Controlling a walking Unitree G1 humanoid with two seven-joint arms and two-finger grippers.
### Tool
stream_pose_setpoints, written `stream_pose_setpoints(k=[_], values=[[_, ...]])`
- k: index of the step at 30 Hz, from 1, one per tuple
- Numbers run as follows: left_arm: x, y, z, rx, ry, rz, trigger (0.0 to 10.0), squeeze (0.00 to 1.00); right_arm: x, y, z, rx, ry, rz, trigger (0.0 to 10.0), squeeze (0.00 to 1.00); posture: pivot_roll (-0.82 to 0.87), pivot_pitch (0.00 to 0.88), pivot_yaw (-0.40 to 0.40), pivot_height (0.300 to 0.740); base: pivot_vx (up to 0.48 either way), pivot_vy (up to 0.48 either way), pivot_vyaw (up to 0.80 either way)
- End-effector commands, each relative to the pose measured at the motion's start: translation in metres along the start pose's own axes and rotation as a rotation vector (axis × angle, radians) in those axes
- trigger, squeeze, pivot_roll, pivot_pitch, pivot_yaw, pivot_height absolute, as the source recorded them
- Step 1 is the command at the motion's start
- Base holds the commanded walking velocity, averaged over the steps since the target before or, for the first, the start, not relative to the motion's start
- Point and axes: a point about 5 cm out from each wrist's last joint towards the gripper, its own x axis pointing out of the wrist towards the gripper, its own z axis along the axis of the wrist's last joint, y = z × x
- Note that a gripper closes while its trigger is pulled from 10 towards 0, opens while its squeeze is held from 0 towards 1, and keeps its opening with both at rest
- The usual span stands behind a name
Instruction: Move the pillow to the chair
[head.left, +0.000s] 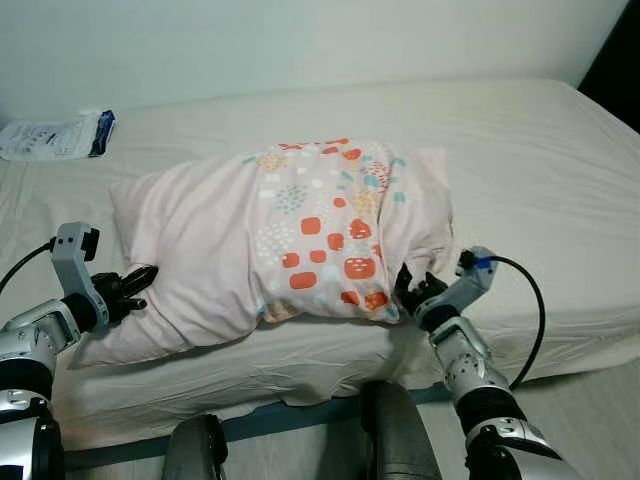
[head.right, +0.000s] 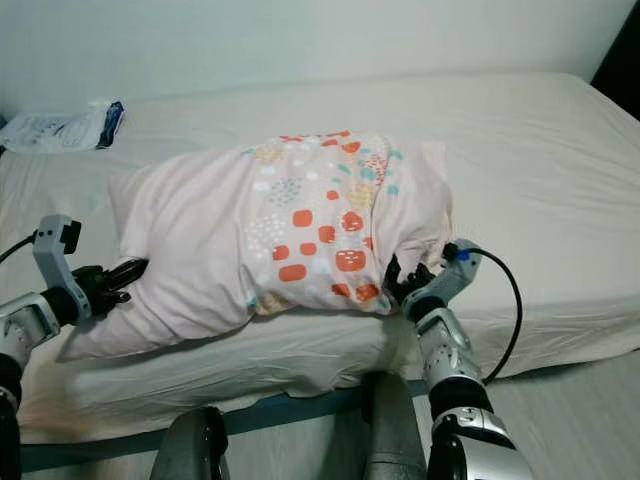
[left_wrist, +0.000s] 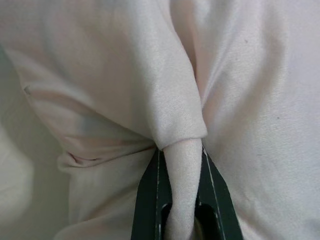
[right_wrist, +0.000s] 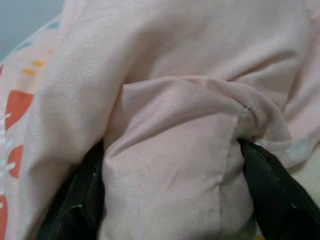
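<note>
1. Left eye view takes in a bed (head.left: 540, 150) with a cream sheet, running from the near edge to the far wall.
2. Lying on the bed near its front edge is the pillow (head.left: 285, 235), pale pink with a band of orange, teal and white shapes across its right half.
3. On the left, the left gripper (head.left: 138, 280) meets the pillow's near left corner; its wrist view shows a fold of pink cloth pinched tight between the two black fingers (left_wrist: 150, 200).
4. On the right, the right gripper (head.left: 412, 288) presses into the pillow's near right corner, its fingers (right_wrist: 75, 200) spread around a thick bunch of fabric but not yet gripping it.
5. At the far left of the bed, well apart from the pillow, lies a white and blue plastic packet (head.left: 55, 135).
</note>
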Motion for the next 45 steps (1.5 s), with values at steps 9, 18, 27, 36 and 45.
stream_pose_setpoints(k=[9, 18, 27, 36, 45], values=[[0.007, -0.008, -0.008, 0.005, 0.016, -0.031, 0.0, 0.00, 0.008, 0.016, -0.009, -0.198, 0.064, -0.006, 0.0, 0.00, 0.03, 0.116, -0.019, 0.557, 0.000, 0.000, 0.00], [0.010, -0.013, -0.015, -0.009, 0.013, -0.046, 0.0, 0.00, 0.008, 0.005, 0.001, -0.282, 0.018, -0.111, 0.0, 0.00, 0.03, 0.112, -0.024, 0.557, 0.000, 0.000, 0.00], [0.033, -0.034, -0.023, -0.035, -0.103, 0.089, 0.0, 0.00, 0.019, 0.026, 0.023, -0.347, -0.095, -0.033, 0.0, 0.00, 0.02, 0.052, -0.050, 0.557, 0.000, 0.000, 0.00], [0.051, -0.076, -0.036, 0.114, -0.255, 0.361, 10.0, 0.00, 0.015, 0.049, 0.004, -0.451, -0.106, 0.082, 3.9, 0.00, 0.00, 0.001, -0.068, 0.557, 0.000, 0.000, 0.00], [0.062, -0.107, -0.039, 0.106, -0.308, 0.351, 10.0, 0.00, 0.017, 0.047, 0.011, -0.616, -0.123, 0.011, 10.0, 0.00, -0.01, 0.000, -0.065, 0.557, 0.000, 0.000, 0.00]])
